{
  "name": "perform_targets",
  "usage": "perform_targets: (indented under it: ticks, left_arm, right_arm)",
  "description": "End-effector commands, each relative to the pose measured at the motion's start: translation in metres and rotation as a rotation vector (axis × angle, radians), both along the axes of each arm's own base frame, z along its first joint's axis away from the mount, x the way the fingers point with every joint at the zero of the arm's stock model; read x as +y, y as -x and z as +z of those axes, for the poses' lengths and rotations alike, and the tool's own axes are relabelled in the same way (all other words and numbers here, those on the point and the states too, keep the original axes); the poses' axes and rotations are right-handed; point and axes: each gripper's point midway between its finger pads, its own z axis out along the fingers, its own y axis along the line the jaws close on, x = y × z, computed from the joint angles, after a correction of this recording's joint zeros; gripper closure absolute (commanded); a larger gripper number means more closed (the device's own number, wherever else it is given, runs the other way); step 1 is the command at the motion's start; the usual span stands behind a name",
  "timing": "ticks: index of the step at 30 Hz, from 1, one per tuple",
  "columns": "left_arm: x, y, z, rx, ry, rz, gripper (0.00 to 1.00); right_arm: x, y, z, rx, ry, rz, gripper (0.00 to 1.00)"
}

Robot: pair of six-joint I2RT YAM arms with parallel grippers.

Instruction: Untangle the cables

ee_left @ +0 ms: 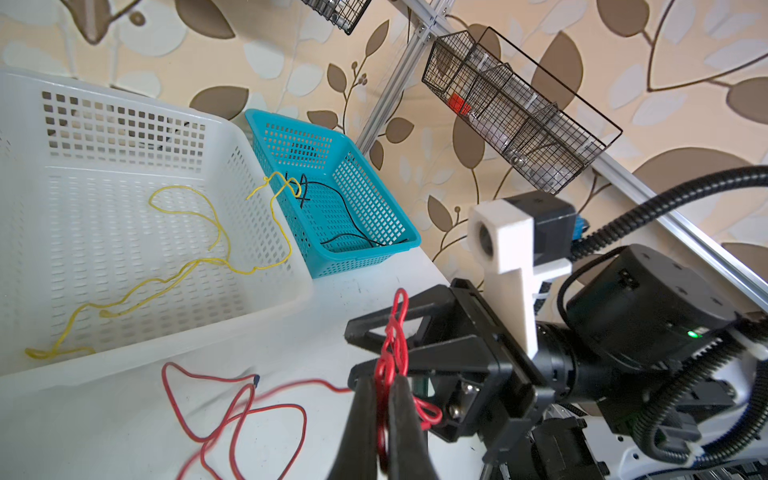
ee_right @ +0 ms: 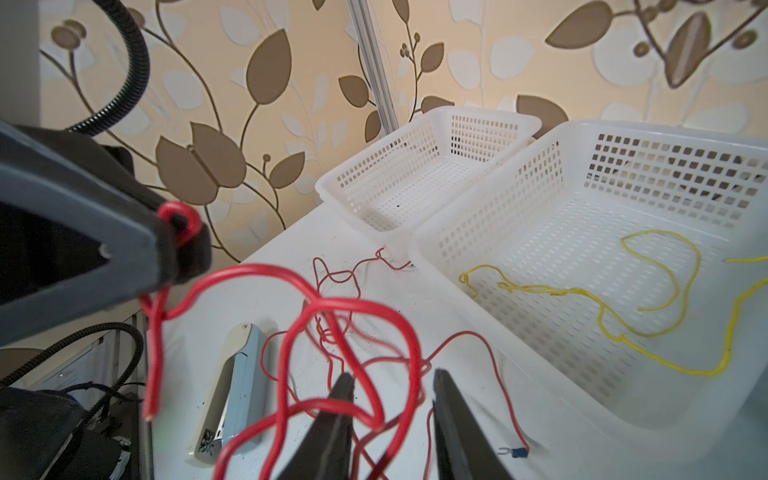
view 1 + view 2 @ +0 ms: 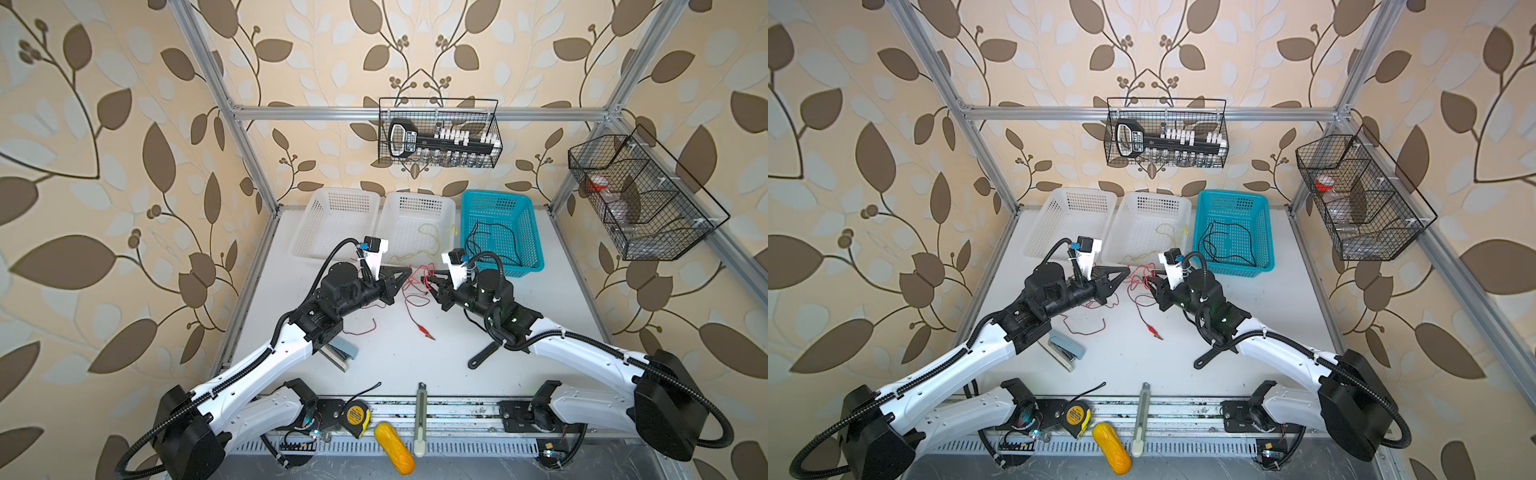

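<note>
The red cables [image 3: 409,286] were thin, glossy wires bunched into a loose knot of loops on the white table [image 3: 374,361], between the two grippers. Strands trailed from the knot toward the near edge, and one ended in small red alligator clips [image 3: 426,332] lying flat on the table. The left gripper [image 1: 381,399] was pinched tight on a twisted bundle of red strands, which rose above its fingertips. The right gripper [image 2: 392,376] stood partly apart, its jaws not touching, with a thick red loop running down through the gap and another draped over one finger [image 2: 345,390] — no clamp on it showed. In both top views the two grippers faced each other just in front of the baskets.

The middle white basket [image 3: 419,201] held the yellow cable [image 3: 419,245], a thin kinked wire winding across its floor; one end hooked over the wall next to the blue basket [image 3: 494,203]. The blue basket held the black cable [image 3: 494,241], curled in open loops. A wire basket [image 3: 384,129] on the back rail carried a black handled rack of white pieces, and a second wire basket [image 3: 648,245] on the side rail held a red-topped item [image 3: 598,185].

The black-and-yellow tape measure [image 3: 357,415] at the near edge bore a yellow label — its writing was too small to read, as was the label on the rack's handle.
</note>
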Motion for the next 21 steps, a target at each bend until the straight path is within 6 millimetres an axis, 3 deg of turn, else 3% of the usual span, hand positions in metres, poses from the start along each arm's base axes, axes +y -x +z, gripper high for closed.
perform_targets:
  ticks: [1, 8, 15, 19, 21]
  left_arm:
    - [0.005, 0.003, 0.006, -0.018, 0.019, 0.003, 1.00]
    - [0.004, 0.005, 0.003, -0.011, 0.020, -0.007, 1.00]
    - [0.003, 0.004, -0.007, 0.014, -0.003, -0.008, 1.00]
    - [0.007, -0.002, -0.021, 0.054, -0.041, 0.033, 1.00]
    - [0.012, -0.006, -0.031, 0.081, -0.065, 0.073, 0.89]
  right_arm:
    - [-0.004, -0.005, 0.025, -0.059, -0.036, -0.041, 0.59]
    - [0.002, -0.007, 0.021, -0.050, -0.031, -0.024, 0.64]
    - [0.007, -0.009, 0.028, -0.049, -0.064, -0.009, 0.87]
    - [0.005, -0.011, 0.033, -0.050, -0.077, -0.030, 0.95]
    - [0.000, -0.013, 0.034, -0.042, -0.078, -0.059, 1.00]
